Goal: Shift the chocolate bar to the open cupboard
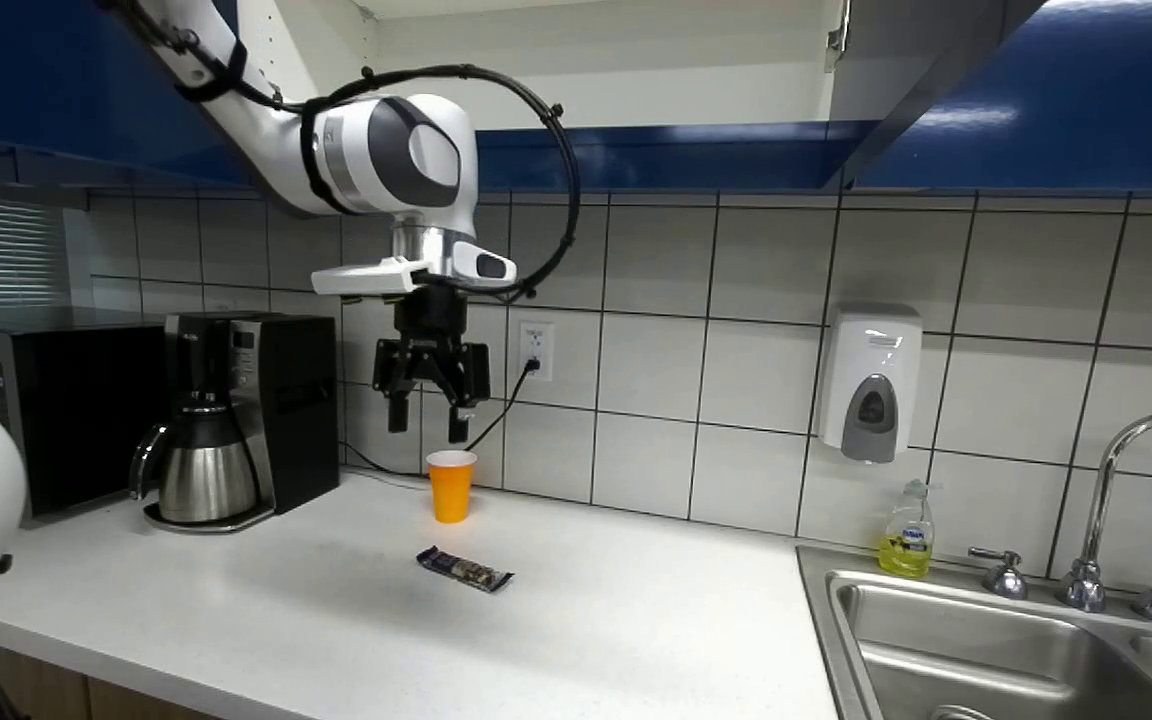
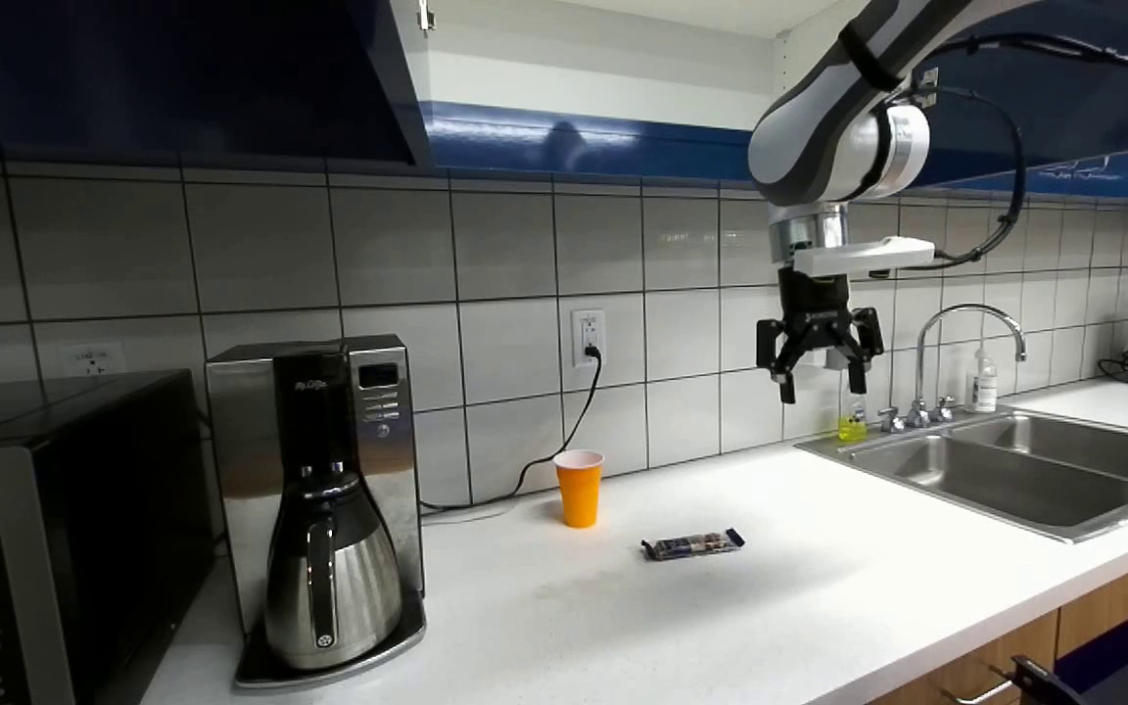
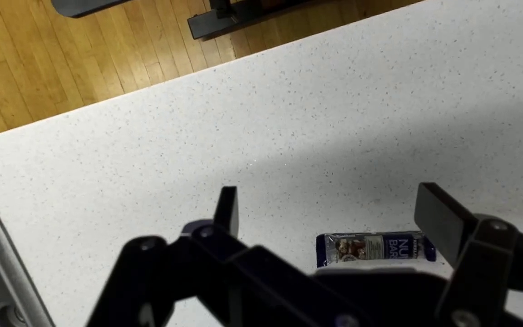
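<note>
The chocolate bar, a thin dark blue-black wrapped bar with a nut picture, lies flat on the white counter in both exterior views (image 1: 464, 570) (image 2: 693, 545). It also shows in the wrist view (image 3: 376, 247), low and right of centre, its lower edge partly hidden by the gripper body. My gripper (image 1: 428, 422) (image 2: 822, 387) (image 3: 327, 204) points down, open and empty, well above the counter. The open cupboard (image 1: 636, 75) (image 2: 584, 64) is on the wall above, with a pale white interior and blue lower trim; its upper part is cut off.
An orange cup (image 1: 451, 490) (image 2: 580, 493) stands behind the bar. A coffee maker (image 1: 301, 410) (image 2: 383, 431) and a black microwave (image 1: 86, 400) (image 2: 114, 509) stand at one end. A sink (image 1: 821, 600), faucet (image 1: 1101, 490) and soap dispenser (image 1: 871, 385) are at the other.
</note>
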Motion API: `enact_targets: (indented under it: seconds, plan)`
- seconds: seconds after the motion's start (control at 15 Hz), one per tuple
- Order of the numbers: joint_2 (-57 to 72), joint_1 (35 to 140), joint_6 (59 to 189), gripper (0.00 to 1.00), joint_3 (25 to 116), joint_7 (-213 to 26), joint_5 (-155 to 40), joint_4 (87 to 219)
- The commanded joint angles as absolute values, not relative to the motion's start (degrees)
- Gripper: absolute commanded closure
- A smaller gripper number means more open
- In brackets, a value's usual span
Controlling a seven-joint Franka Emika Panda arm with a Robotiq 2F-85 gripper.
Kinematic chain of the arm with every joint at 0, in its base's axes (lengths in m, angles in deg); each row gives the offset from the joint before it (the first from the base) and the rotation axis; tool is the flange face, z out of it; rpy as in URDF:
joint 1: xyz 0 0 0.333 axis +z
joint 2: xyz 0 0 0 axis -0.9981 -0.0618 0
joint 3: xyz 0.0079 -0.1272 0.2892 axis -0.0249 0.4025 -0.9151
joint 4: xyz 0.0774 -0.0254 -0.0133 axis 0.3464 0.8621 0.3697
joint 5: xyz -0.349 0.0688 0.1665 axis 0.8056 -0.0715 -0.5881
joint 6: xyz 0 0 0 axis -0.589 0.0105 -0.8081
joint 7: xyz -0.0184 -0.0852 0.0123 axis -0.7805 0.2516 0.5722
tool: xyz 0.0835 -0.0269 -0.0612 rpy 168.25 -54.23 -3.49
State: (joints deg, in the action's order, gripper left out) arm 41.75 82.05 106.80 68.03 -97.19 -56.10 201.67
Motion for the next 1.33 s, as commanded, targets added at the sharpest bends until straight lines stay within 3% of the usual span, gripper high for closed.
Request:
enact_targets:
  seconds: [0.0, 0.6, 1.27]
  plan:
    - [35.9, 81.7, 112.6, 0.0, 68.3, -99.4, -56.6, 201.2]
    - [19.0, 83.0, 126.0, 0.0, 68.4, -99.5, -56.2, 197.7]
    - [1.7, 86.8, 129.9, 0.0, 68.9, -99.9, -56.1, 184.6]
